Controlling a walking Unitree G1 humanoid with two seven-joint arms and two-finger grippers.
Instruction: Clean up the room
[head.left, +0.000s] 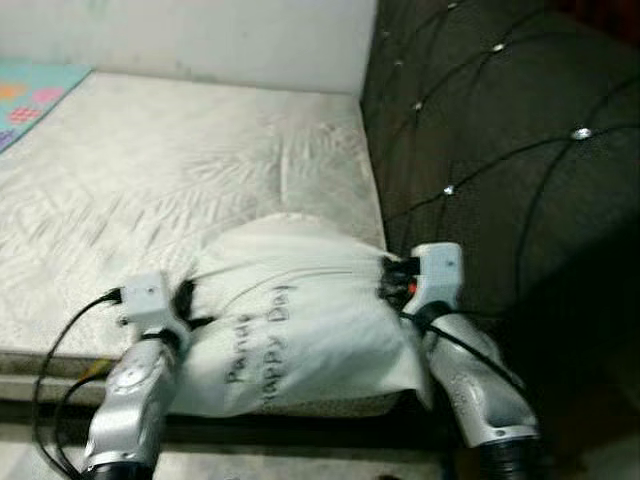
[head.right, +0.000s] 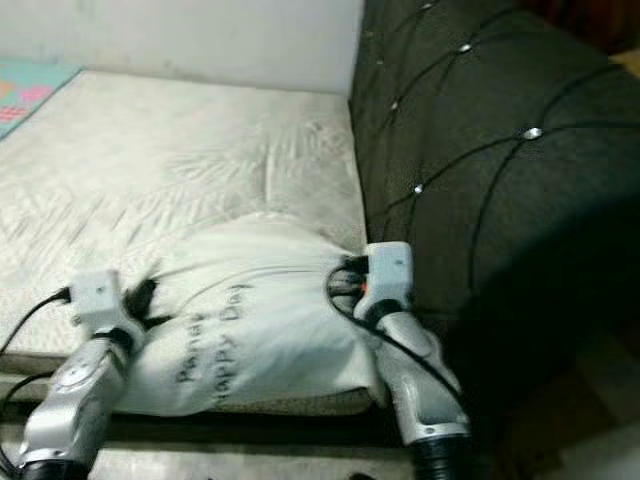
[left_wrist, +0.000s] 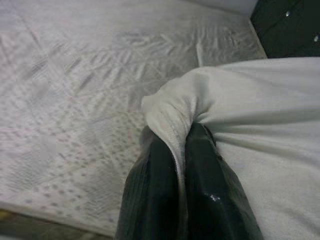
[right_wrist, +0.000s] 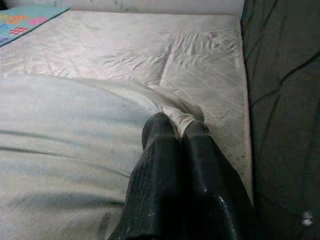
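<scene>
White pillow (head.left: 290, 330) is being held at the mattress (head.left: 150, 190) edge beside the dark headboard (head.left: 500, 150). Left gripper (left_wrist: 182, 142) and right gripper (right_wrist: 177, 127) are each clamped on a corner; both should be moved together, evenly.

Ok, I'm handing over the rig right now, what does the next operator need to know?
Left gripper: shut on the pillow's left edge.
Right gripper: shut on a pinch of its right edge.
Pillow: white, with writing, at the near edge of the mattress, next to the dark tufted headboard.
Done: pillow gripped on both sides.
Left: probably move it up toward the headboard, release, then check the rest of the room.
</scene>
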